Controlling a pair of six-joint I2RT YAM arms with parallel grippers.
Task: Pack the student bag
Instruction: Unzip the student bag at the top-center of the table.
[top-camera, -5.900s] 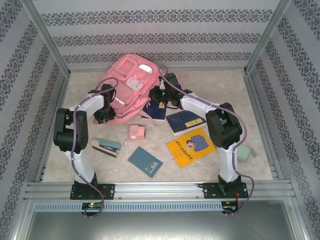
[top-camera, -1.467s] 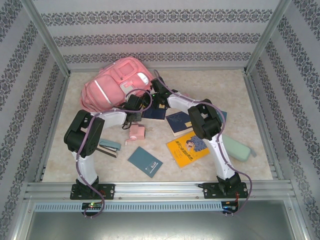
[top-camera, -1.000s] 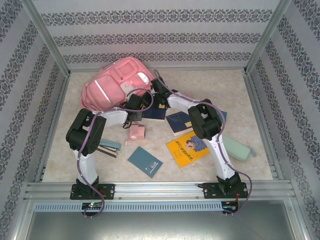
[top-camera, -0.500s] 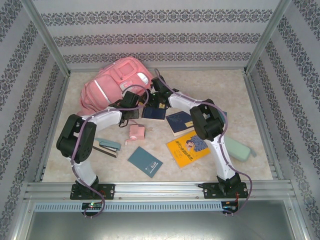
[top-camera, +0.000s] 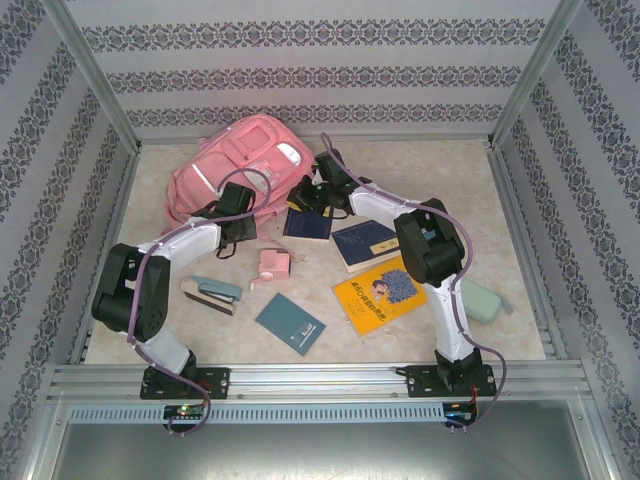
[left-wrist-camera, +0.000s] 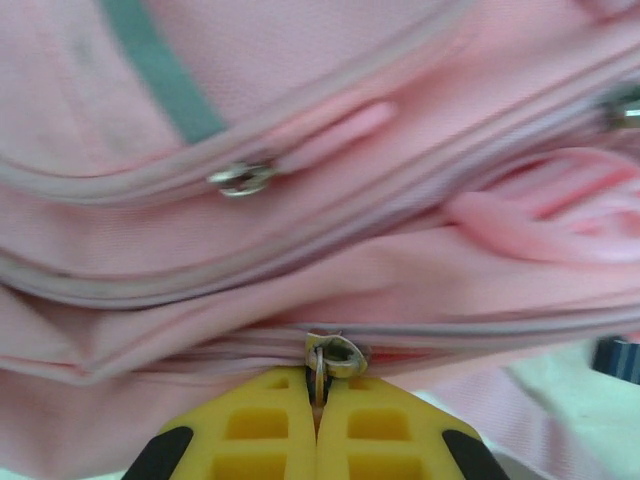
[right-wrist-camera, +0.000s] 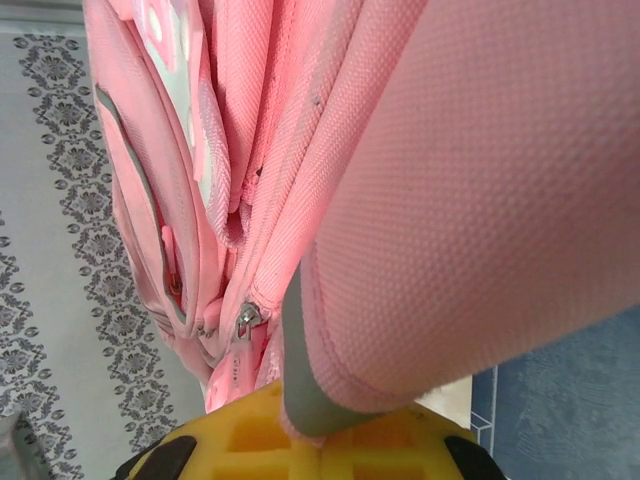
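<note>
The surface (top-camera: 520, 230) carries the student bag (top-camera: 235, 160) at its far left, lying on its side with the front pockets turned up and outward. The goods for packing lie loose and well apart from it towards the near side: a dark blue book (top-camera: 368, 243), a yellow book (top-camera: 381, 293), a teal notebook (top-camera: 290, 322), a mint case (top-camera: 482, 302) and a small pink boxy object (top-camera: 272, 265). None of them is in the bag. Both arms reach to the bag's near edge. The right tool (right-wrist-camera: 322, 450) is clamped on a grey-trimmed fold of the bag's pink fabric. The left tool (left-wrist-camera: 318, 420) is closed with its yellow fingers (left-wrist-camera: 260, 435) pinching the ring of a zip pull (left-wrist-camera: 330, 357) on the lowest seam. The step in hand is judged to be opening a compartment, one arm bracing the cloth and the other working the zip. The close view is blurred, so how far that zip has run cannot be told. The next move calls for drawing the pull along its track in line with the seam, with the braced fabric held taut against it, so that the slider runs without the bag dragging across the surface.
</note>
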